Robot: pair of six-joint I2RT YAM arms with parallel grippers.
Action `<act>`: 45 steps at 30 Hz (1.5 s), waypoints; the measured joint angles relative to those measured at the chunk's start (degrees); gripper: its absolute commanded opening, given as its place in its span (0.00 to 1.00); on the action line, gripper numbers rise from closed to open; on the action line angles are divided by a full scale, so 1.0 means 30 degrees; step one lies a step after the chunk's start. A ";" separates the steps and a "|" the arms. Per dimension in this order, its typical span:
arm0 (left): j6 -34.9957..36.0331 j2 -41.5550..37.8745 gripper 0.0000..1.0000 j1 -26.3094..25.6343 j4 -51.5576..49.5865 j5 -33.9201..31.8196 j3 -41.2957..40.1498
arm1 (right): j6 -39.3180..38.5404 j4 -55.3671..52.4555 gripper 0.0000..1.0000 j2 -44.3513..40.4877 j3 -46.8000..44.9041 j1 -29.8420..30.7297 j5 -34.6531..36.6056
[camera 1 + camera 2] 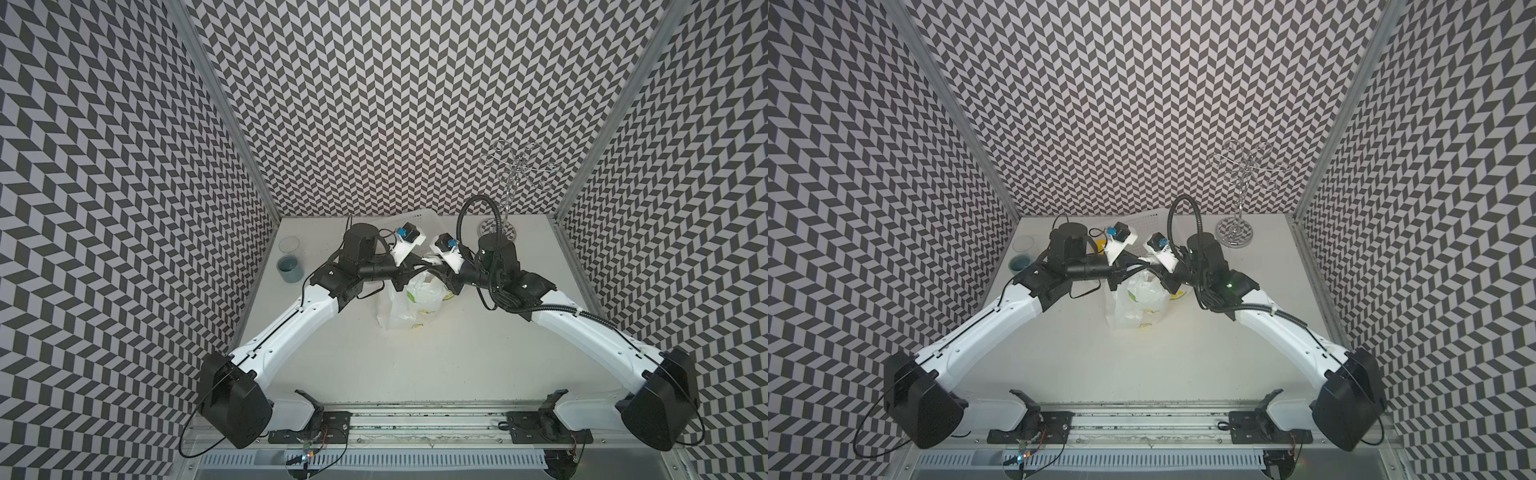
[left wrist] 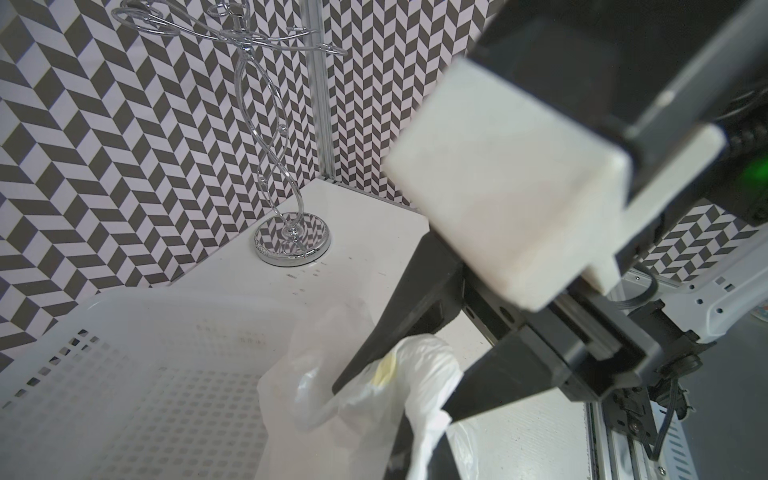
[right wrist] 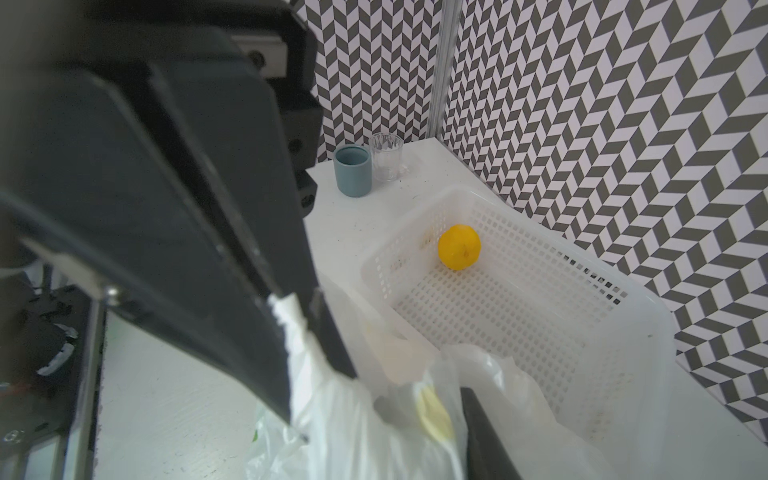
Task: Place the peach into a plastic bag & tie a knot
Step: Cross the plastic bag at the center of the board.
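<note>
The plastic bag (image 1: pixel 409 301) stands puffed and upright near the middle of the table (image 1: pixel 415 374), just in front of the white perforated basket (image 3: pixel 519 316), with some of its film leaning on the basket's near wall. In both top views the plastic bag (image 1: pixel 1142 303) sits between the two arms, yellow and green print showing on its side. What it holds cannot be made out through the film. Its top is gathered into bunched strips. The left fingers (image 3: pixel 257 340) are closed on one twisted strip, which is pinched thin between them in the right wrist view. In the left wrist view the right fingers (image 2: pixel 386 324) stand apart on either side of another, puffier strip. The film touches both of them but is not flattened. The two pairs of fingers come nearly tip to tip above the bag. A yellow round fruit (image 3: pixel 459 247) lies on the basket's floor, apart from the bag. At the table's back left corner a blue-grey cup (image 3: pixel 352 170) and a clear glass (image 3: pixel 386 162) stand just beside each other. Near the back right corner a chrome wire stand (image 2: pixel 291 241) rises from a round mirrored base.
</note>
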 measured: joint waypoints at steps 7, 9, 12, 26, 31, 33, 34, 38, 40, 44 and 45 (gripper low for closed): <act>-0.0080 0.0007 0.17 0.0022 0.0022 -0.0393 0.0015 | 0.0051 0.0444 0.06 0.0219 -0.0022 0.0211 0.0262; -0.0240 -0.0007 0.38 0.0066 -0.0073 -0.0372 0.0109 | -0.0007 0.0772 0.04 0.0262 -0.0066 0.0240 0.0605; -0.0612 -0.0503 0.62 0.0627 -0.0124 -0.0299 -0.0080 | 0.0000 0.1158 0.04 0.0306 -0.0182 0.0117 0.0991; -0.1144 -0.0685 0.48 0.2259 0.2645 -0.1231 -0.4444 | 0.0117 0.1989 0.04 0.0306 -0.0648 -0.0262 0.0721; -0.1443 -0.0131 0.03 0.1792 0.3439 -0.0095 -0.4488 | 0.0168 0.4153 0.08 0.0685 -0.1843 -0.0277 0.2441; -0.1603 -0.0379 0.00 0.1472 0.3993 0.0401 -0.4670 | 0.0197 0.5595 0.08 0.0918 -0.2470 -0.0277 0.3162; -0.1690 -0.0517 0.00 0.1341 0.4248 0.0663 -0.4772 | 0.0219 0.6339 0.09 0.1013 -0.2769 -0.0255 0.3541; -0.2098 -0.0554 0.00 0.0852 0.4947 0.1450 -0.4976 | 0.0729 0.9092 0.08 0.1209 -0.3402 -0.0029 0.5049; -0.2266 -0.0350 0.00 0.0597 0.5202 0.1596 -0.4976 | 0.1093 1.0244 0.09 0.1217 -0.3402 0.0000 0.5646; -0.2725 0.0306 0.00 -0.0153 0.5916 0.1807 -0.5005 | 0.1945 1.2058 0.10 0.1217 -0.3577 0.0095 0.6477; -0.2900 0.0452 0.00 -0.0393 0.6178 0.1851 -0.5020 | 0.2069 1.2429 0.10 0.1246 -0.3730 0.0124 0.6594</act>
